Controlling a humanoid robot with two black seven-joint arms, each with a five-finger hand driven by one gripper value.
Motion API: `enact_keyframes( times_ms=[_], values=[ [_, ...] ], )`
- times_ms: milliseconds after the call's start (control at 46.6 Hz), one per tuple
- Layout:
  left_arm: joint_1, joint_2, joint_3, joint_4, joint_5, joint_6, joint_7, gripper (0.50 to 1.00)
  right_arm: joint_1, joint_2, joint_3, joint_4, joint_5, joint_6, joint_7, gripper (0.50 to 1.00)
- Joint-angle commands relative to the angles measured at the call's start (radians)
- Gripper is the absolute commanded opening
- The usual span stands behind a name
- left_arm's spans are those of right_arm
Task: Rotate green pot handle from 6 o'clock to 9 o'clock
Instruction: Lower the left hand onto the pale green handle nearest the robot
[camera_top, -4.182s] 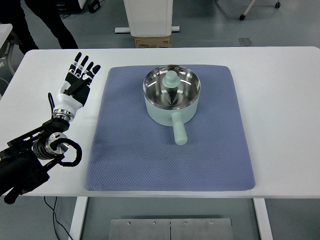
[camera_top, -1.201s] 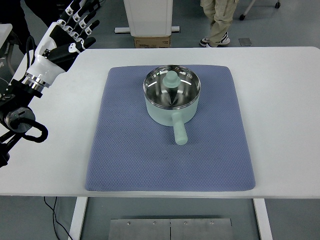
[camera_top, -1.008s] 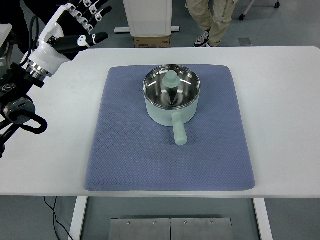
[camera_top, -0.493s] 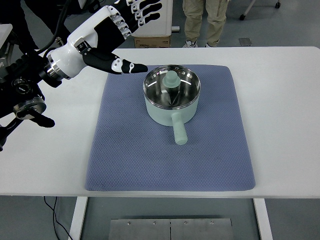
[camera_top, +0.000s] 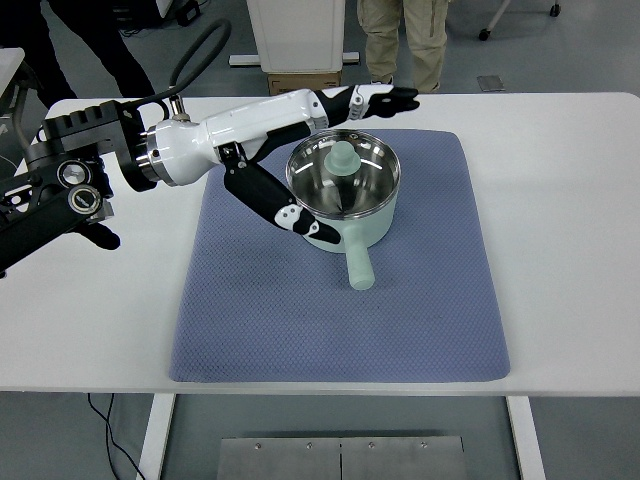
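Green pot (camera_top: 343, 196) sits at the mat's (camera_top: 260, 310) far middle, handle (camera_top: 358, 263) pointing toward the counter's near edge. Left hand (camera_top: 300, 150), fingers spread and empty, straddles it; best to push the handle leftward gently.

blue mat (camera_top: 340, 330) on white table (camera_top: 560, 200); person's legs (camera_top: 403, 40) behind.

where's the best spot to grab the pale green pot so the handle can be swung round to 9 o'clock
Probably the pale green pot's round body, from the left: the left hand already straddles it, thumb at the near-left wall, fingers beyond the far rim. The stubby cylindrical handle points toward the near edge of the blue mat, so turning the body clockwise should swing it left.
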Motion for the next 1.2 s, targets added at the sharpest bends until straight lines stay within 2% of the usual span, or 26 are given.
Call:
enact_keyframes(
  times_ms=[0, 236, 386, 665, 965, 1179],
  values=[
    [-0.01, -0.011, 0.021, -0.001, 0.056, 0.0, 0.0, 1.0, 0.0, 0.0, 0.0, 0.0, 0.0, 0.0, 0.0, 1.0],
    [-0.079, -0.056, 0.087, -0.003, 0.142, -0.011, 0.0, 1.0, 0.0, 0.0, 0.0, 0.0, 0.0, 0.0, 0.0, 1.0],
    [-0.119, -0.066, 0.114, -0.001, 0.157, -0.062, 0.022, 1.0, 0.0, 0.0, 0.0, 0.001, 0.0, 0.0, 0.0, 1.0],
    [-0.147, -0.129, 0.161, 0.011, 0.327, -0.065, 0.034, 1.0, 0.0, 0.0, 0.0, 0.001, 0.0, 0.0, 0.0, 1.0],
    [-0.171, -0.211, 0.214, 0.12, 0.471, -0.063, 0.042, 1.0, 0.0, 0.0, 0.0, 0.001, 0.0, 0.0, 0.0, 1.0],
    [-0.171, -0.244, 0.24, 0.142, 0.58, -0.063, 0.042, 1.0, 0.0, 0.0, 0.0, 0.0, 0.0, 0.0, 0.0, 1.0]
  ],
)
